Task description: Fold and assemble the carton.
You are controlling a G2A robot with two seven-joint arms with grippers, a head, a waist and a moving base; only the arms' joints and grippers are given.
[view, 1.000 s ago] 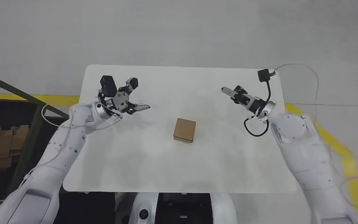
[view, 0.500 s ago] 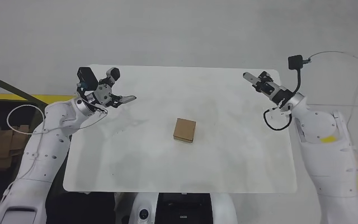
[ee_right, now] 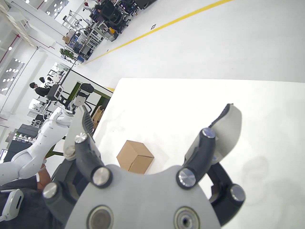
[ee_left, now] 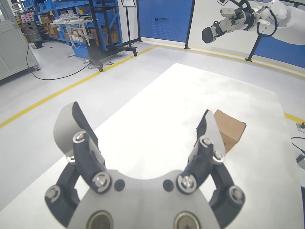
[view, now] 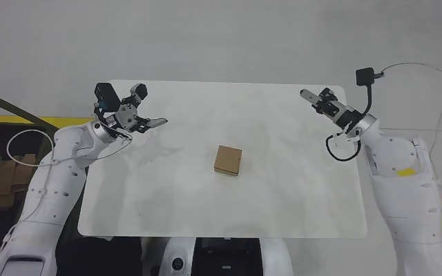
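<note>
A small brown carton, closed into a box shape, sits near the middle of the white table. It also shows as the carton in the left wrist view and the carton in the right wrist view. My left gripper hangs open over the table's far left corner, well away from the box, and appears as the left gripper with nothing between its fingers. Over the far right corner my right gripper is open and empty, seen up close as the right gripper.
The table edge runs along the near side. A yellow floor line lies beyond the left side. Bare tabletop surrounds the carton on all sides.
Since a second ago both arms drew outward from the table's middle toward the far corners. In the last half second nothing visibly moved. The carton stayed put.
</note>
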